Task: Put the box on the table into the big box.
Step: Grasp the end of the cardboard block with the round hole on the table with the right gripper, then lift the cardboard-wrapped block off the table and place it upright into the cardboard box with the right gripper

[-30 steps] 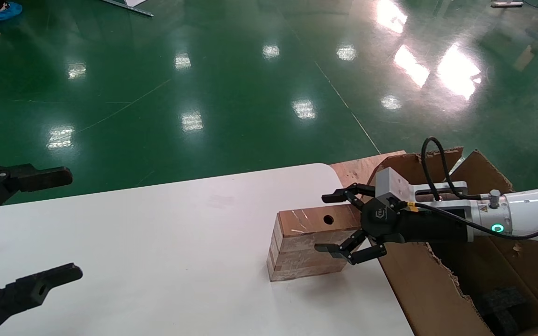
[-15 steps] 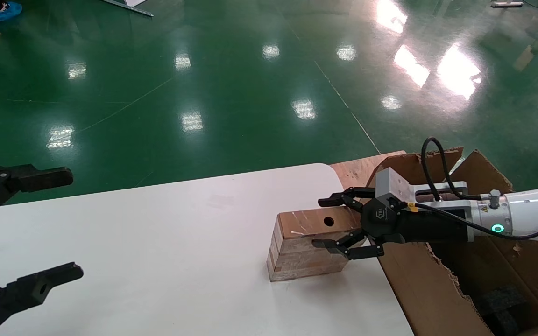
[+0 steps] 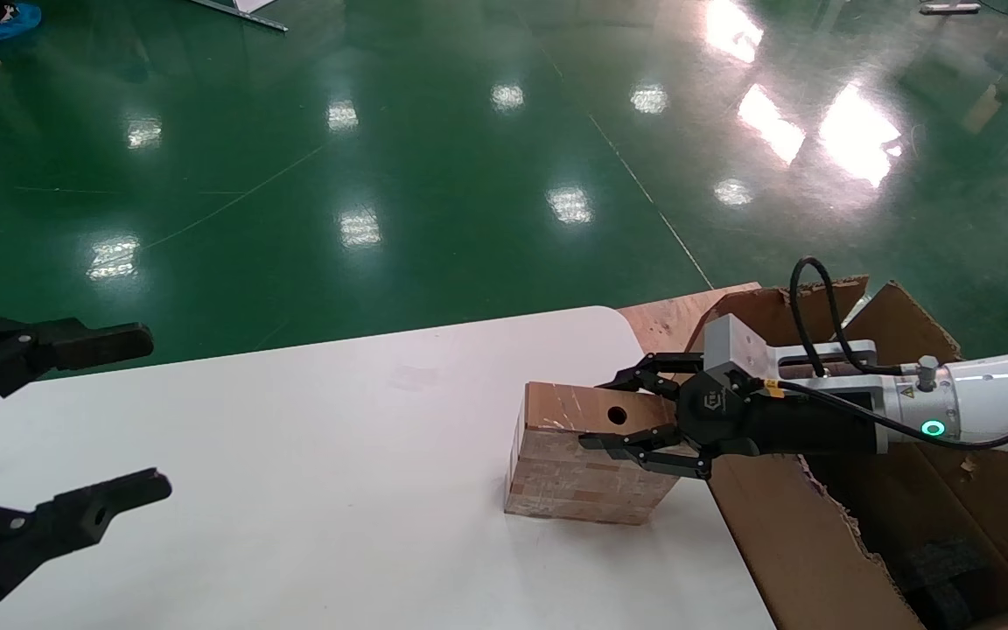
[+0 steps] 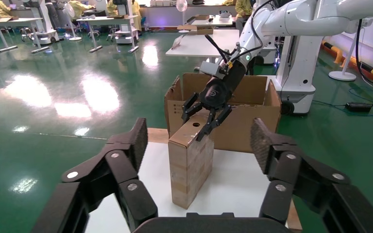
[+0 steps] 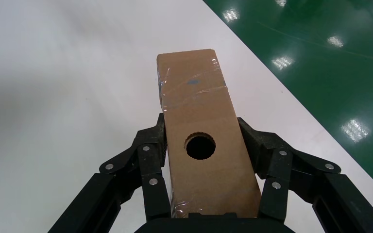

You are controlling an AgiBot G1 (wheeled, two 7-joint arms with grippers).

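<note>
**Box clamped and standing at the near corner of the surface**

My right tool (image 3: 622,411) had its fingers (image 5: 153,165) closed on the box (image 3: 587,464), one on each long side of the upper face, with the round hole (image 5: 200,146) lying between them. I took it there because those two sides are parallel and narrow enough to span, and because the grip sat at the end of the box nearest the big box (image 3: 806,542), which kept the carry short.

The box stood on the white surface (image 3: 294,455) close to its right edge, upright, with its bottom flat on the top. I judged that the lift had not yet begun. The glossy tape across the cardboard looked slippery, so I expected a firm squeeze to matter.

The big box stood open just beside the surface on my right, its torn flaps spread outward and black foam (image 3: 941,569) showing low inside. My arm reached across its opening, so the way back over it looked short.

My left tool (image 3: 58,429) hung open, well apart over the left end of the surface, holding nothing.
</note>
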